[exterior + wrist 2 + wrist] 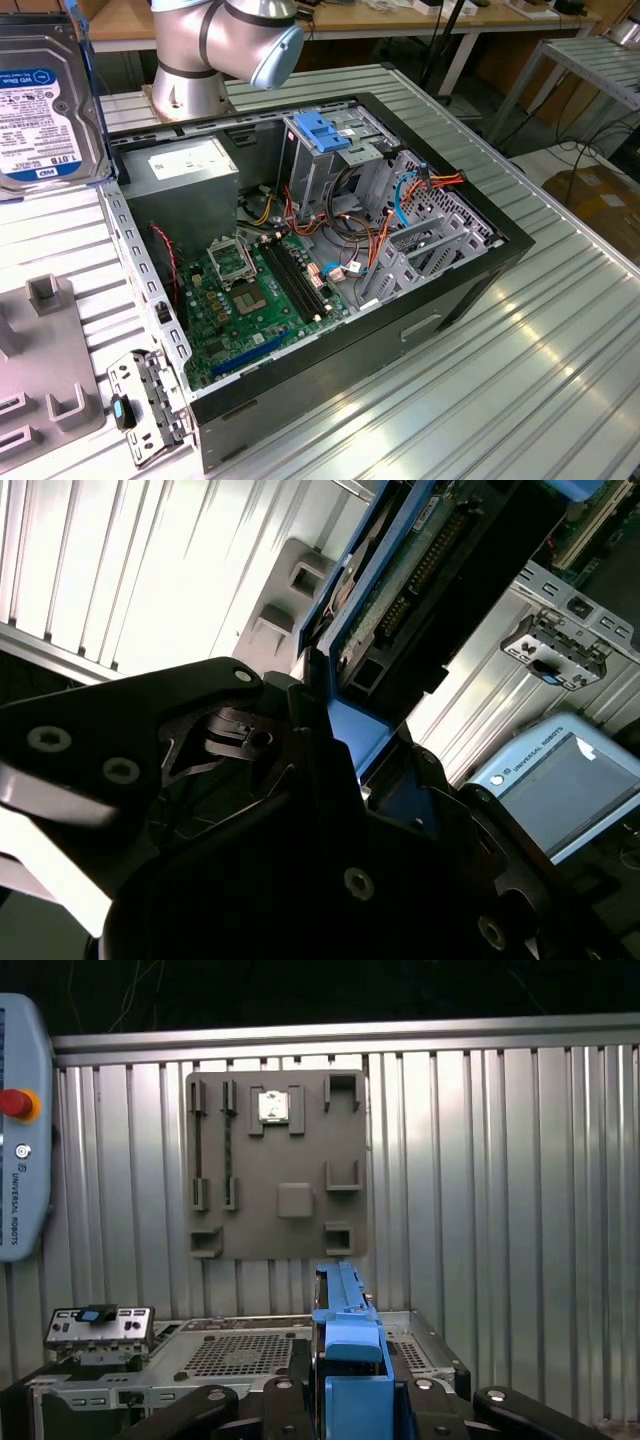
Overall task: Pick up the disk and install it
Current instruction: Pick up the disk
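The disk hangs in the air at the exterior view's top left, label side facing the camera, with a blue rail along its edge. It is above and to the exterior view's left of the open computer case. In the second wrist view my gripper is shut on the disk's blue side rail, and the disk's connector edge points away from the black fingers. In the first wrist view the disk stands edge-on between my gripper fingers, above the case's perforated metal.
A metal drive cage with a lighter-blue block rises inside the case among cables and the motherboard. A grey fixture plate and a small metal bracket lie on the ribbed table beside the case. A pendant lies nearby.
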